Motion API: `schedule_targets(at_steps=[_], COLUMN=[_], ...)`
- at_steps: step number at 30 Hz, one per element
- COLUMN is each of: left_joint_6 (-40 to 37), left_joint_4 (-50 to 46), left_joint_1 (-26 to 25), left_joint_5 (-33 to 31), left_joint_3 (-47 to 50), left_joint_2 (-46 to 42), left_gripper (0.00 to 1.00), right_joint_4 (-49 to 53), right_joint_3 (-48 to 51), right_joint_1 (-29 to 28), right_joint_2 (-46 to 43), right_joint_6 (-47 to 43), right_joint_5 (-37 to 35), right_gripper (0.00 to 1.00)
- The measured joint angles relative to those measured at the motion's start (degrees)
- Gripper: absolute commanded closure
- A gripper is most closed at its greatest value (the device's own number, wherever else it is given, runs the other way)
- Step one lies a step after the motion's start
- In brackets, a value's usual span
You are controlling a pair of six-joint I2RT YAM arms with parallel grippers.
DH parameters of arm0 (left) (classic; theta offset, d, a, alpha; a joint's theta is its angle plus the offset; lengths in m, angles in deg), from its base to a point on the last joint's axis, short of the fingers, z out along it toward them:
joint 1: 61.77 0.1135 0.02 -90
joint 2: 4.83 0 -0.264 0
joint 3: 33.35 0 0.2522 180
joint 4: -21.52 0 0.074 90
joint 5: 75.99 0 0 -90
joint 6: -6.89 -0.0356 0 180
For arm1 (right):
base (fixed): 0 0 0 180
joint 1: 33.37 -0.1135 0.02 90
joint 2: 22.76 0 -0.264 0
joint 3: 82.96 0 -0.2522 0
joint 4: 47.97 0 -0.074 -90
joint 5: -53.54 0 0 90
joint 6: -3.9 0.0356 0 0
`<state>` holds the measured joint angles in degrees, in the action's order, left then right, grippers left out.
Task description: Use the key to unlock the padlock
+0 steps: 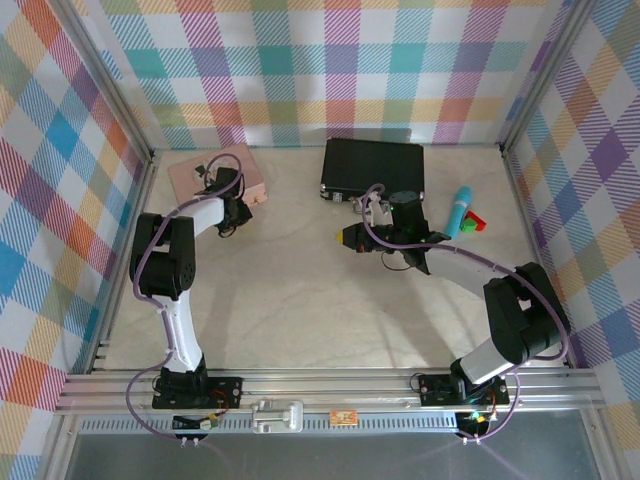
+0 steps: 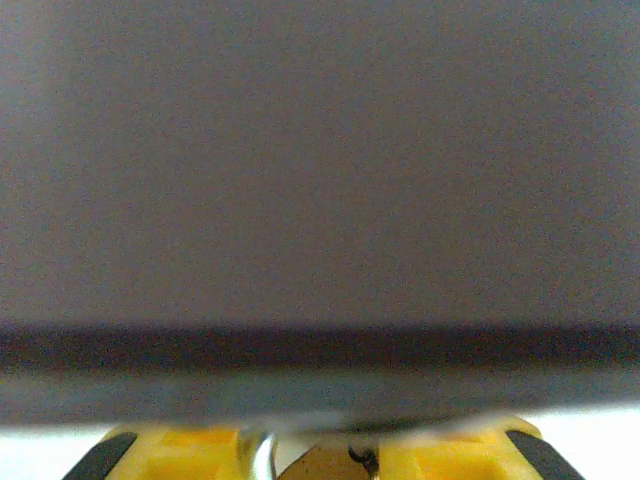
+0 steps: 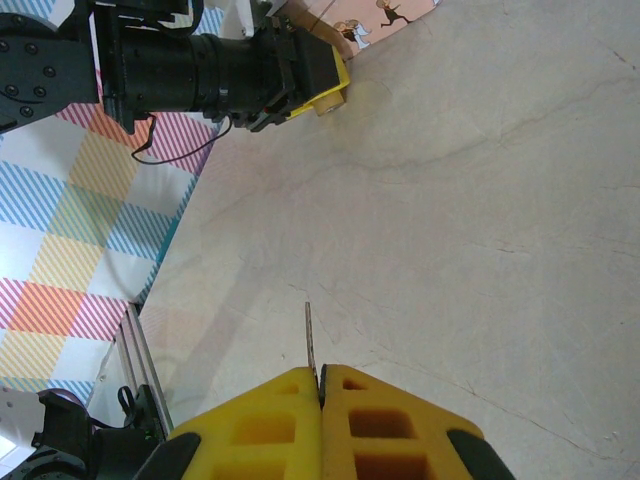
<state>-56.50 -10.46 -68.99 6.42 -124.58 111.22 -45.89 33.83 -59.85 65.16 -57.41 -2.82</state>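
- Currently your left gripper has its fingers pressed against both sides of the padlock, right beside the pink tin. That bite shows as a mere sliver at the bottom of the left wrist view, so it may be shallow. The lock could twist or pop free once the key pushes on it.
- Your right gripper is pinched together on the key, whose thin blade pokes out past the fingertips. So little metal is held that any side load could pivot it or drop it.
- Which way the padlock's slot faces is hidden, so you can't judge the entry angle. Come in wrong and the blade skates off the brass.
- In the top view the two grippers sit well apart, and a hasty crossing risks clipping the tin.
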Motion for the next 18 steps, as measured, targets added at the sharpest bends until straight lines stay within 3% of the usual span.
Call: schedule_targets(at_steps=[9,14,18], left_joint_6=[9.0,12.2,13.6], left_joint_4=[-0.4,1.2,3.9], left_joint_1=[-0.3,-0.6,-0.9], left_joint_5=[11.6,14.3,14.9], left_joint_3=[8.0,14.9,19.6], left_joint_2=[-8.0,-12.8,-16.1], left_gripper=[0.88,1.0,1.0], right_joint_4=[-0.1,-0.7,-1.0], right_joint_3=[0.2,2.0,2.9], right_joint_1=[0.0,-0.1,-0.2], right_joint_2=[1.7,3.2,3.2], right_joint_6=[0.0,0.2,0.7], right_joint_5=[1.0,1.4,1.5], right_gripper=[1.0,1.0,1.0])
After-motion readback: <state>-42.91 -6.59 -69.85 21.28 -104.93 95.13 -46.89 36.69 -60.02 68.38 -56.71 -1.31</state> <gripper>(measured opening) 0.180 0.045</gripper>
